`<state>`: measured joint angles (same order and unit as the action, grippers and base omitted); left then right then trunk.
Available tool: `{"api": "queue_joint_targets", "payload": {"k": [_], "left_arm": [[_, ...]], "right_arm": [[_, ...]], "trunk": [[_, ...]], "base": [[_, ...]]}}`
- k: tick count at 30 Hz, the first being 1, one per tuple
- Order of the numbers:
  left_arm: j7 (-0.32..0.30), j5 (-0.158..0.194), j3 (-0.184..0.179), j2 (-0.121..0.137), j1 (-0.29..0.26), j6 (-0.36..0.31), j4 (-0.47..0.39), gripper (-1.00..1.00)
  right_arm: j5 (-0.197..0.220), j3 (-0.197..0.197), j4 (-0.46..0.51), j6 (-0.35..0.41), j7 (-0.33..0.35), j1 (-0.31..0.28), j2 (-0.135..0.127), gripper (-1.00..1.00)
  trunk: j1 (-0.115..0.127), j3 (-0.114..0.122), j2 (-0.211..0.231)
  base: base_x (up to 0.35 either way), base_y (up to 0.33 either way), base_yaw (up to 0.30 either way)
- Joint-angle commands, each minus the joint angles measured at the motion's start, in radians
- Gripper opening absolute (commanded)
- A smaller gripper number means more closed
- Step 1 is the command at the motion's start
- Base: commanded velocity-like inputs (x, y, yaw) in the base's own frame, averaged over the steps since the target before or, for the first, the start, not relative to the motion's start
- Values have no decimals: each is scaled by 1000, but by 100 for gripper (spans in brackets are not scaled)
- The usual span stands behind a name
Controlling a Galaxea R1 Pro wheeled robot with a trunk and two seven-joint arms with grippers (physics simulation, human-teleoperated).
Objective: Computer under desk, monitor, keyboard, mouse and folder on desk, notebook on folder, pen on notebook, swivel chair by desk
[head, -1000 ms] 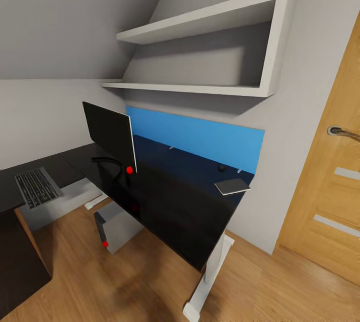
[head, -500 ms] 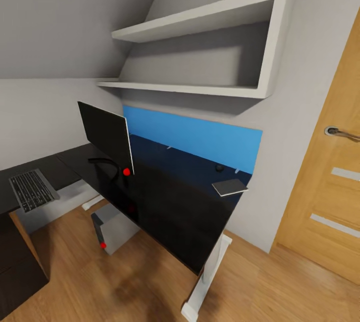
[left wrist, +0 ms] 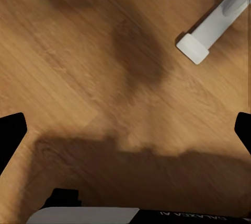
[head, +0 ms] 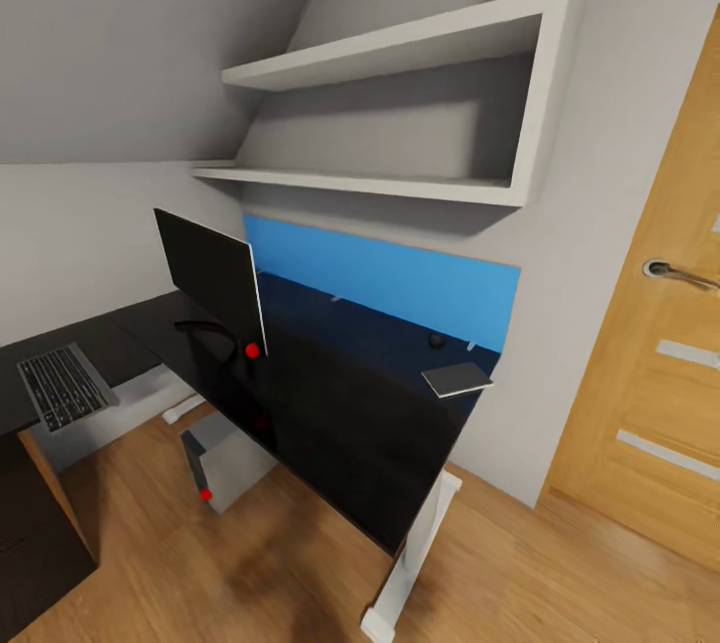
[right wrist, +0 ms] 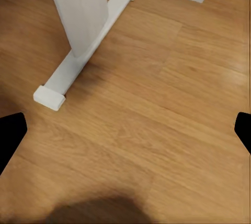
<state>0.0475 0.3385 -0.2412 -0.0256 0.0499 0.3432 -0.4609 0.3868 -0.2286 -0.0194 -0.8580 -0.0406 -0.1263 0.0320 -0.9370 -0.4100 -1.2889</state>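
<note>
The black-topped desk (head: 350,423) stands under a sloped ceiling. The thin black monitor (head: 213,276) stands on it, with the keyboard (head: 60,386) on the desk's left wing. Far back, the tiny black mouse (head: 437,339) lies near the grey notebook (head: 457,379) at the desk's right end. The grey computer (head: 228,458) sits on the floor under the desk. My left gripper (left wrist: 125,135) and right gripper (right wrist: 125,132) both hang open over the wood floor, holding nothing. The folder, pen and swivel chair are out of view.
A long blue wall panel (head: 390,275) runs behind the desk, under two white shelves (head: 400,43). A wooden door (head: 660,393) is at the right. The desk's white leg and foot (right wrist: 78,41) stand close by, its foot end (left wrist: 196,46) below the left arm.
The head view has shifted a little, so everything slid slightly left and the shelves lower. Nothing on the desk has moved.
</note>
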Motion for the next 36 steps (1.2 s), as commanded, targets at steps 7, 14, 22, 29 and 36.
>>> {"api": "queue_joint_targets", "payload": {"k": [7, 14, 22, 29, 36], "left_arm": [[55, 10, -8, -3, 0, -11, -5, 100], [66, 10, -7, -8, 0, -23, -5, 100], [67, 10, -7, -12, 1, -25, -5, 100], [67, 10, -7, -13, 0, -26, -5, 100], [68, 10, -7, -13, 0, -26, -5, 100]], "right_arm": [[4, -8, -2, -3, -2, -1, -1, 100], [4, -9, -2, -3, -3, -1, 0, 100], [4, -9, -2, 9, -5, -1, 1, 100], [4, -9, -2, 11, -4, -1, 2, 100], [4, -9, -2, 12, -4, -1, 2, 100]], "trunk": [[27, 24, 49], [54, 47, 98], [84, 72, 154], [111, 94, 203], [138, 116, 252]], "base": [[0, 0, -248], [-34, -75, -99], [-115, -270, -10], [-126, -299, -1], [-127, -302, 0]]}}
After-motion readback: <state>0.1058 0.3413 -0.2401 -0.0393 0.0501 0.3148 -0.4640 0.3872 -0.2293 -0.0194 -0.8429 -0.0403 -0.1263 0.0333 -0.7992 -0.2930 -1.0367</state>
